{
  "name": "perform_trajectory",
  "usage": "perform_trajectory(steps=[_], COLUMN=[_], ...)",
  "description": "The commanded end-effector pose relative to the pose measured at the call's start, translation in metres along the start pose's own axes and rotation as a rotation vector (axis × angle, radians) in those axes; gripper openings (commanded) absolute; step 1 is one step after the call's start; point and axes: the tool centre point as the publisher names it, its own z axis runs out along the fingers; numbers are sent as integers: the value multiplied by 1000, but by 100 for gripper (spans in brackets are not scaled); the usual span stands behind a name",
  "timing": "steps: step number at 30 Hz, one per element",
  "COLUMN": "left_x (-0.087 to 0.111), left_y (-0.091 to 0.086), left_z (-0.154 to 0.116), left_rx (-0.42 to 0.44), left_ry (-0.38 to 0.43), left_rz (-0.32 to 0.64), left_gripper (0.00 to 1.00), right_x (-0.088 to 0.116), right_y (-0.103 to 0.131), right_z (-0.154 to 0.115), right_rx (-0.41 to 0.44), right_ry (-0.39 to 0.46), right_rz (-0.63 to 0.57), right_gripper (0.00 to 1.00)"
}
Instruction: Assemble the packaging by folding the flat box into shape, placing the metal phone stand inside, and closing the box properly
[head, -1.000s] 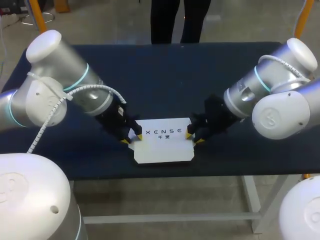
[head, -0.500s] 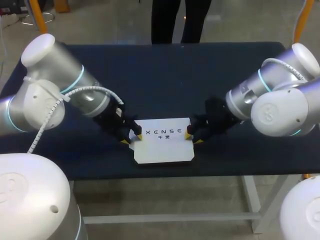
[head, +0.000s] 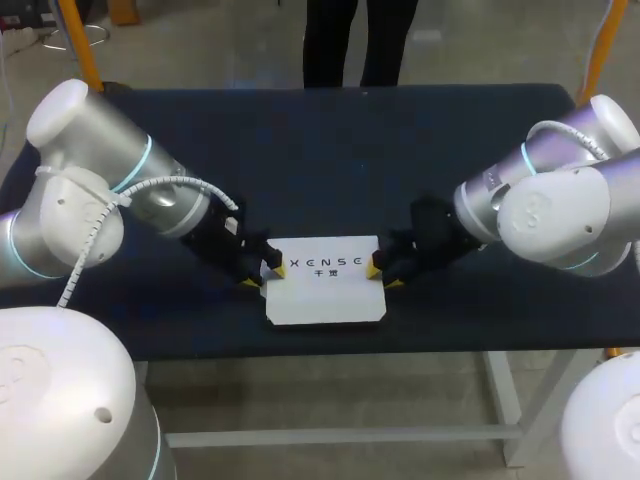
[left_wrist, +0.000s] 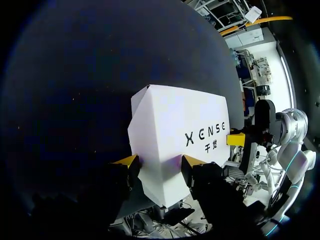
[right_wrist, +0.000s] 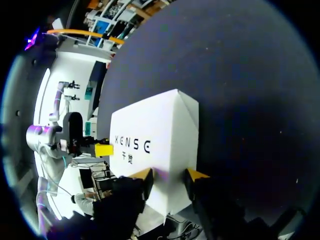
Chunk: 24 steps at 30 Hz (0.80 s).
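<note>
A white cardboard box (head: 325, 295) with dark lettering across its top sat on the dark blue table (head: 330, 150), close to the middle of the table's near edge and set square to it, with its printed face turned up and lying level. The left arm came in from the table's left side and its left tool (head: 264, 278) met the box at the far corner of the left end. There one yellow tip lay just over the top face and the other sat just off the edge. The right arm came in from the table's right side, and its right tool (head: 383, 276) stood in the same way at the far corner of the right end. In the left wrist view the left tool (left_wrist: 159, 162) had its two yellow-tipped fingers spread apart, both tips against the near end of the box (left_wrist: 180, 130). The edge of the box was pinched between them, and the dark table (left_wrist: 75, 75) lay beyond. In the right wrist view the right tool (right_wrist: 169, 175) stood likewise, fingers parted and both tips gripping the end of the box (right_wrist: 150, 135) between them, the table (right_wrist: 240, 75) stretching beyond. Each wrist view also caught one yellow tip of the other arm's tool at the far end of the box.
</note>
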Motion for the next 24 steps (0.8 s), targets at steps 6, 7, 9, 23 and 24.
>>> perform_trajectory(steps=[6, 7, 9, 23, 24], left_x=[-2, -2, -2, -2, -2], left_y=[-2, -2, -2, -2, -2], left_z=[3, 3, 3, 3, 3], left_rx=[2, 4, 5, 5, 5], left_ry=[15, 15, 14, 14, 14], left_rz=[3, 4, 5, 5, 5], left_gripper=[58, 58, 58, 56, 55], right_x=[-2, -3, -3, -3, -3], right_y=[6, 5, 5, 5, 5], right_z=[4, 3, 2, 2, 2], right_rx=[10, 8, 1, 0, 0], right_ry=[40, 39, 37, 38, 38], right_rz=[3, 4, 9, 9, 9], right_gripper=[45, 45, 45, 45, 45])
